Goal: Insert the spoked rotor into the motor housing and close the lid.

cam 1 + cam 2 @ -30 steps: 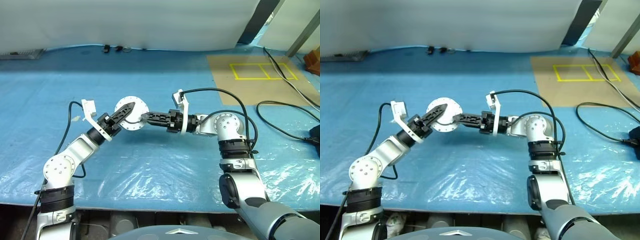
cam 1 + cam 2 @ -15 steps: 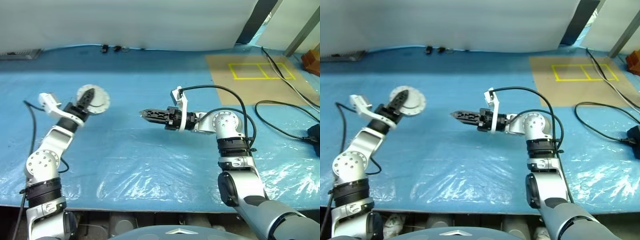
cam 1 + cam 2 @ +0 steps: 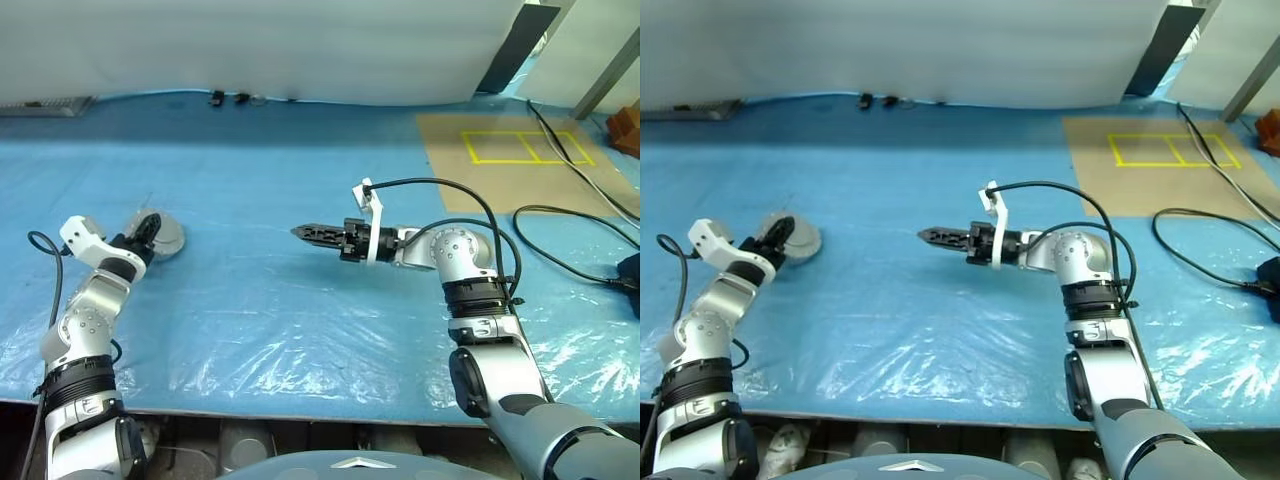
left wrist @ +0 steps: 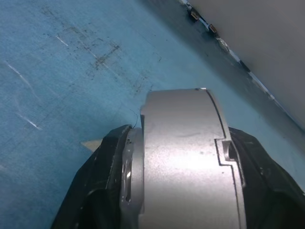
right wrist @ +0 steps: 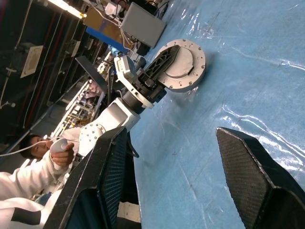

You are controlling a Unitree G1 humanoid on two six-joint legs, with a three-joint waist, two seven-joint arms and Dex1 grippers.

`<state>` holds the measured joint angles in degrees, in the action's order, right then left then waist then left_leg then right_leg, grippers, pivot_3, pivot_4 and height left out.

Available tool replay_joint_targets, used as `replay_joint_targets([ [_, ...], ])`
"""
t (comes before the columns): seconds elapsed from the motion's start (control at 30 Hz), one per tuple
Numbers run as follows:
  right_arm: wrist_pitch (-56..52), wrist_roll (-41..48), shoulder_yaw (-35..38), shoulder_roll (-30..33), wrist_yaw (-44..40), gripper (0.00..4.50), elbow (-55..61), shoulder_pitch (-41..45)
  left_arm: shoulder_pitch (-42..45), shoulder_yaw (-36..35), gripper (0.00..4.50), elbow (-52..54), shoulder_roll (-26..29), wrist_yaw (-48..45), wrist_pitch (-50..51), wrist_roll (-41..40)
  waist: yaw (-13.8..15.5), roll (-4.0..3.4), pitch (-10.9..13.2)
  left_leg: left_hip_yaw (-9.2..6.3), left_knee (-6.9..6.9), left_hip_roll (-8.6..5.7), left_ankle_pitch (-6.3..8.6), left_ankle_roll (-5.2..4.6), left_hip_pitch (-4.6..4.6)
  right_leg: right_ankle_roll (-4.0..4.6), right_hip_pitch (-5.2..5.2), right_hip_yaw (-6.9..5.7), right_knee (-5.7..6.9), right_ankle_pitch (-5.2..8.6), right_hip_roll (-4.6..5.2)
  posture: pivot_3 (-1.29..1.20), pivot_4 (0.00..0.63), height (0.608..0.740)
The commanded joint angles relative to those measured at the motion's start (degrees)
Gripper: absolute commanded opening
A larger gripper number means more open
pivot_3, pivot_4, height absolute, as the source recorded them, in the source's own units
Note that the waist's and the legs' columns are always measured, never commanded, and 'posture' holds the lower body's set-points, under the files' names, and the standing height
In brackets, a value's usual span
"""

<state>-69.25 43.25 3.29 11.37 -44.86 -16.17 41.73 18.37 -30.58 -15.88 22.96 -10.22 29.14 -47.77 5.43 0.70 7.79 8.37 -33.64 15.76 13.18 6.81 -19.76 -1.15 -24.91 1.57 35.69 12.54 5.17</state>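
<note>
We hold the motor housing (image 3: 158, 234) in our left gripper (image 3: 148, 231), far out at the left of the blue-covered desk (image 3: 300, 300), low over the sheet or already resting on it; we cannot tell which. From the left wrist view the two black fingers (image 4: 107, 157) clamp either side of its smooth silver-grey shell, with the lid (image 5: 183, 58) seemingly shut flat against the case, so no copper windings show. From the right wrist view the housing stands tilted on its edge with our left gripper's finger across its flat face. Our right gripper (image 3: 305, 232) hovers near the middle of the desk, pointing toward the left, its jaws standing part open with nothing between them. We see no spoked rotor lying loose, so we judge it may already sit inside. The risks from here, as we judge them: the housing is pinched by its two flat faces, so letting go while it is tilted could let it roll or tip over on the slick plastic sheet; and if the lid is not fully seated, a knock on landing could spring it open and spill the rotor.
</note>
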Motion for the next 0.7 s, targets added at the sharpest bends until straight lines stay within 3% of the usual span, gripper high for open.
replay_joint_targets([
  [0.03,1.5,0.0,-0.3,-0.2,-1.0,3.12,0.6,-0.1,-0.7,-0.6,3.76,-2.2,1.1,0.1,-1.1,3.1,-0.1,0.0,0.0,0.0,0.0,0.0,0.0,0.0,0.0,0.0,0.01,0.0,0.0,0.0,0.0,0.0,0.15,0.74],
  [0.1,1.8,-0.4,-0.8,-0.2,-1.2,3.12,0.4,-0.5,-0.9,-3.2,4.4,-3.5,1.9,1.9,-2.3,3.8,-0.1,0.05,0.0,0.0,0.01,0.01,0.0,0.0,-0.01,-0.01,0.01,0.0,0.0,0.0,-0.02,0.0,0.15,0.74],
  [0.47,3.8,-2.4,-4.1,0.3,-3.1,3.12,0.5,-2.1,-3.8,-12.2,4.4,-1.3,5.9,4.8,-13.4,7.7,-0.8,0.07,0.0,-0.02,0.06,0.02,0.01,0.01,0.0,0.0,0.01,-0.05,-0.06,0.0,-0.01,0.0,0.15,0.74],
  [0.63,6.8,-3.0,-2.9,1.1,-3.7,3.12,1.0,-1.6,-8.3,-8.6,4.4,15.0,4.0,-2.0,-5.3,-1.0,-0.5,0.2,0.0,-0.02,0.05,0.03,0.01,0.01,0.02,0.06,-0.02,-0.06,-0.07,0.03,0.0,0.0,0.15,0.74],
  [0.7,13.6,-5.2,-2.9,2.4,-4.1,3.12,4.9,-3.0,-10.3,-2.0,4.4,25.9,4.0,-4.8,0.1,-3.9,-0.1,0.21,0.0,-0.02,0.04,0.04,0.01,0.01,0.02,0.15,-0.04,-0.06,-0.04,0.09,0.0,0.0,0.15,0.74],
])
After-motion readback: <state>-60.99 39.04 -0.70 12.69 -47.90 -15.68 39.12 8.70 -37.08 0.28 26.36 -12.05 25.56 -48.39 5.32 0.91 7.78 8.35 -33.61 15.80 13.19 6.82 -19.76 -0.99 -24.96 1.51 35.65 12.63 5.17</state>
